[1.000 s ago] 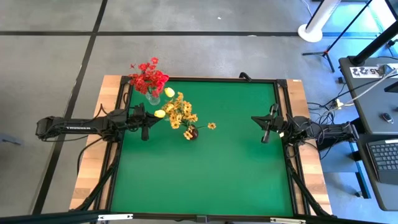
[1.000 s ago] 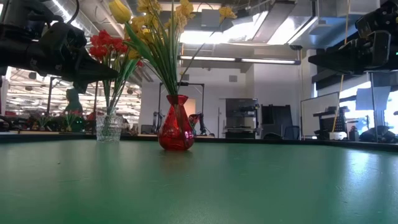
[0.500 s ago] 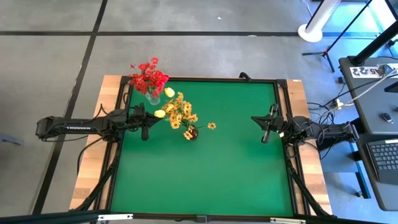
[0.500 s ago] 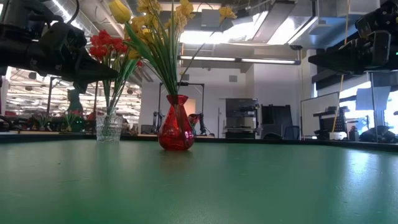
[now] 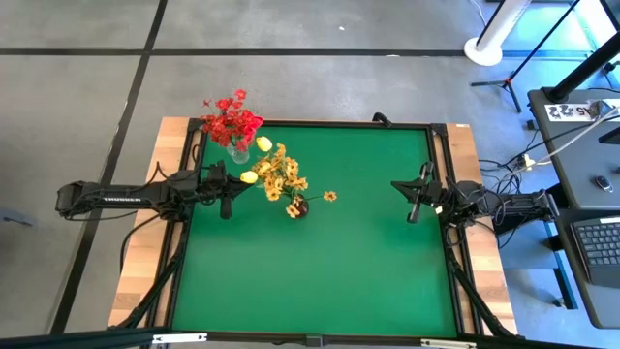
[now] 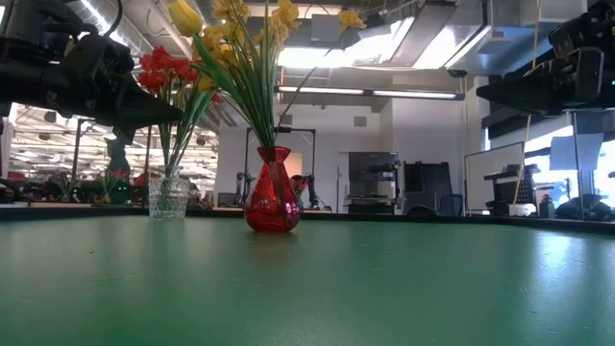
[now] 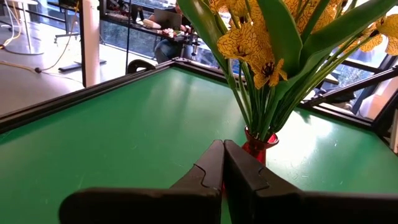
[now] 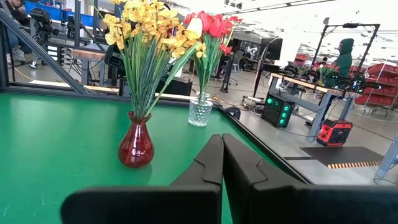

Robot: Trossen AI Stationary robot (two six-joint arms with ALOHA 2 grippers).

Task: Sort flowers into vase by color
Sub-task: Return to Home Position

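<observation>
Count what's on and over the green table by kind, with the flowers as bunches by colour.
Red vase: 1
Clear glass vase: 1
Yellow flower bunch: 1
Red flower bunch: 1
Claws, left claw and right claw, both shut: 2
Total: 6

Robotics lab on an open workshop floor.
Overhead strip lights [image 6: 404,94] are glowing above workbenches [image 8: 292,82], red bins [image 8: 382,93] are filling shelves, and a laptop [image 5: 601,242] is sitting beside the green table [image 5: 320,271].
</observation>
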